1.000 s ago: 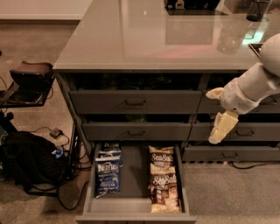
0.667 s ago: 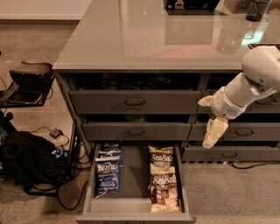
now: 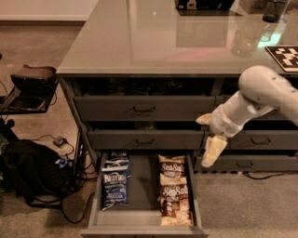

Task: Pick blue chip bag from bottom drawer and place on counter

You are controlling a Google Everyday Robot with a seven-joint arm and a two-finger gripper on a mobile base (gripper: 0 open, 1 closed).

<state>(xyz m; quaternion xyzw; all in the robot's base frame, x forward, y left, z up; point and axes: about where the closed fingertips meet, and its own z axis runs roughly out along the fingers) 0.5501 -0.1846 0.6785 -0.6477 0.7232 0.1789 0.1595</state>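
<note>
The blue chip bag [image 3: 114, 184] with a white Kettle logo lies in the left half of the open bottom drawer [image 3: 144, 225]. Two tan Sea Salt bags [image 3: 174, 189] lie in the drawer's right half. My gripper [image 3: 210, 149] hangs on the white arm just right of the drawer and above its right wall, in front of the closed drawer fronts. It holds nothing that I can see. The glossy pale-grey counter [image 3: 153, 42] spans the top of the drawer bank.
Two closed grey drawer fronts with dark handles [image 3: 144, 109] sit above the open drawer. A dark bag and cables [image 3: 32, 174] lie on the floor at left, below a small stand [image 3: 28, 88]. A checkered board [image 3: 285, 55] and a cup [image 3: 274, 10] stand on the counter's right.
My arm and gripper have moved left and down, from the right-hand drawer bank toward the open bottom drawer. The bags have not moved.
</note>
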